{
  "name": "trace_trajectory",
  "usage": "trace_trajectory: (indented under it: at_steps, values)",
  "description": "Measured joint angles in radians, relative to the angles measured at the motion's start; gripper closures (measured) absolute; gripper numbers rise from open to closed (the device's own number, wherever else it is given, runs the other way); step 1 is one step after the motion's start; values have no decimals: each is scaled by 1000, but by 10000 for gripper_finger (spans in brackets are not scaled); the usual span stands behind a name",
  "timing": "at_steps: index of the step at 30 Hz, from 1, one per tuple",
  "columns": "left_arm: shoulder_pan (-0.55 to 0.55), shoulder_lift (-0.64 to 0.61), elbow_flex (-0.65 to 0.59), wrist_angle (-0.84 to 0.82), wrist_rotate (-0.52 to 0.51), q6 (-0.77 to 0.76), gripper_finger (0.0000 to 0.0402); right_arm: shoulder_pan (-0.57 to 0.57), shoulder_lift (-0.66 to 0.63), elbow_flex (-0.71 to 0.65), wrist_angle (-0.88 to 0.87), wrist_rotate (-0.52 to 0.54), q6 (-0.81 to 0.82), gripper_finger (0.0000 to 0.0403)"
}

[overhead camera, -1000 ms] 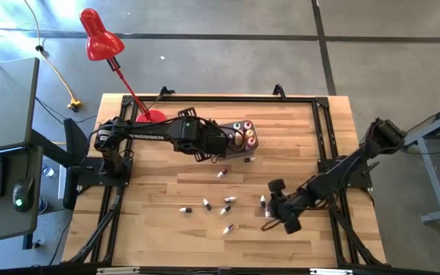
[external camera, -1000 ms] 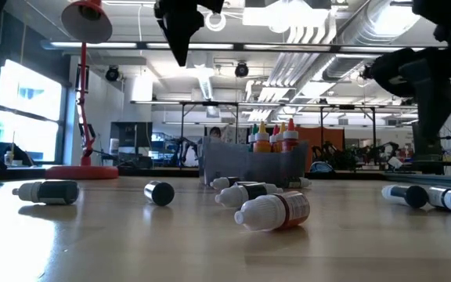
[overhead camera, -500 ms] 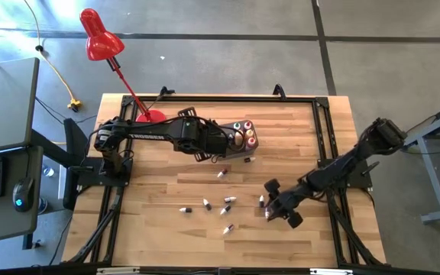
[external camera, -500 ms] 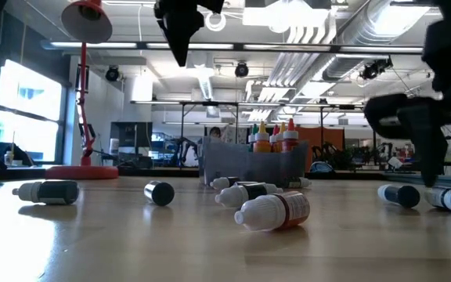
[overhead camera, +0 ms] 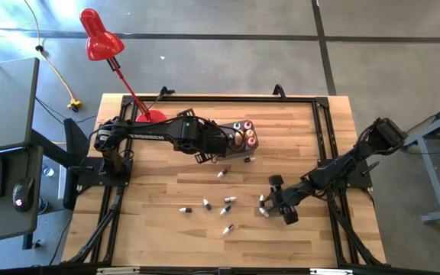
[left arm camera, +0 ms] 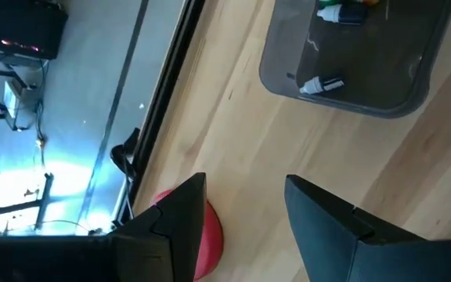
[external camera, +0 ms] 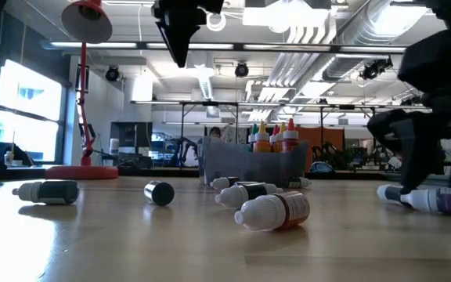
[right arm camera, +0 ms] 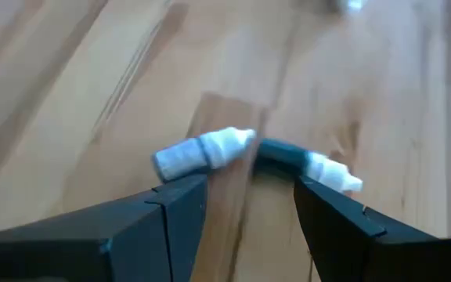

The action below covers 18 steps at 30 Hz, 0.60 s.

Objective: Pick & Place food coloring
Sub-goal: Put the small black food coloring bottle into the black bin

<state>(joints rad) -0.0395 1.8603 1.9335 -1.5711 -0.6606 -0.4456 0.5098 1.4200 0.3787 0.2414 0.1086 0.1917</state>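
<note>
The right gripper (right arm camera: 245,227) has dropped low over two small white-capped plastic bottles (right arm camera: 202,153) lying tip-to-base, jaws wide, empty.

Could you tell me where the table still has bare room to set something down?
Bare wood lies along the near-left corner of the table and right of the tub. The middle is crowded with loose food coloring bottles, and the right end effector hovers there.

The dark left gripper (overhead camera: 202,145) hangs high with parted fingers; the dark right gripper (overhead camera: 276,206) is low, fingers apart.
</note>
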Motion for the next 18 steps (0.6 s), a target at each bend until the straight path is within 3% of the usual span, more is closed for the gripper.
trace_trajectory:
  at_steps: [4,12,16,18]
  values:
    - [0,0,0,0,27,-5,232,1,0,0,-24,53,188,215]
    - [0,0,0,0,50,-5,232,0,0,39,-62,120,299,215]
    - [0,0,0,0,50,-5,232,-1,0,122,-235,233,466,215]
    - [0,0,0,0,51,-8,232,-15,0,167,-330,233,601,215]
